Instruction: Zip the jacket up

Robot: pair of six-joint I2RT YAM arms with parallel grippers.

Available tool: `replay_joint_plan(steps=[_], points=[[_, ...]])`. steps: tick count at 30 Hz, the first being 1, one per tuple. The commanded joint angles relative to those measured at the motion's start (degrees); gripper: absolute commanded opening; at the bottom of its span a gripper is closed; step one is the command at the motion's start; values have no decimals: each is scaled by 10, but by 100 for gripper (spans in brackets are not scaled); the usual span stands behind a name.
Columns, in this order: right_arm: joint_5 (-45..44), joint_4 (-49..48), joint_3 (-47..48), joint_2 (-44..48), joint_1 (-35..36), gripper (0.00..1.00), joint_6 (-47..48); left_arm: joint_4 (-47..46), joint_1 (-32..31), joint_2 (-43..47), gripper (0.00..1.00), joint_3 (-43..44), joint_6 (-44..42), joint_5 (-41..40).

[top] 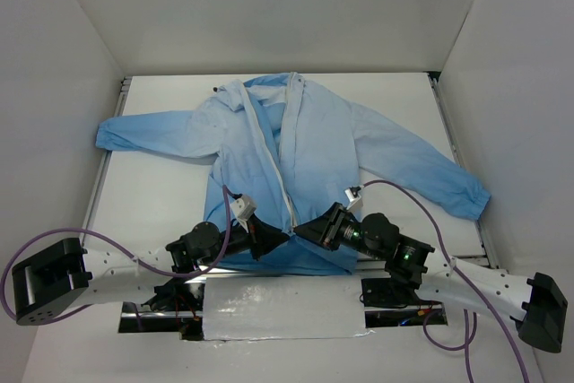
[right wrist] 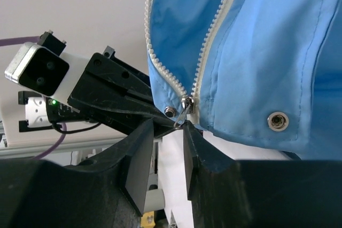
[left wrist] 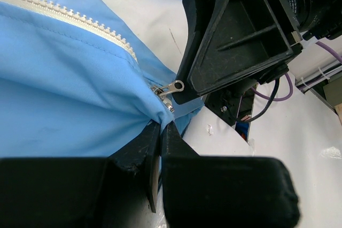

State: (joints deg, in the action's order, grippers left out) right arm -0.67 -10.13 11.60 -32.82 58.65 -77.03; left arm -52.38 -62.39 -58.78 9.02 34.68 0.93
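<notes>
Seeing jacket laid flat on surface, front up, collar at far side, hem at near edge. Zipper open: slider parked at very bottom, teeth rows split above it. Got left claw pressed together, pinching hem fabric just below slider. Got right claw narrowed to slim gap with pull tab at its tips. Clamped or only touching, can't tell. Tips of both nearly meeting at hem.
</notes>
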Motion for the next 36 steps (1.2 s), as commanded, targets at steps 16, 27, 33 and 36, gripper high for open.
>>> replay_joint_plan(steps=[16,27,33,36], points=[[-22,-19,4,-22,4,13,13,-41,-2,13,0,19,-10,8],[-25,25,30,-14,5,0,13,-33,-2,9,0,20,-14,15],[-39,110,83,-28,4,0,26,-1,-2,10,0,28,-32,30],[-66,125,93,-35,1,0,33,0,-3,4,0,26,-31,42]])
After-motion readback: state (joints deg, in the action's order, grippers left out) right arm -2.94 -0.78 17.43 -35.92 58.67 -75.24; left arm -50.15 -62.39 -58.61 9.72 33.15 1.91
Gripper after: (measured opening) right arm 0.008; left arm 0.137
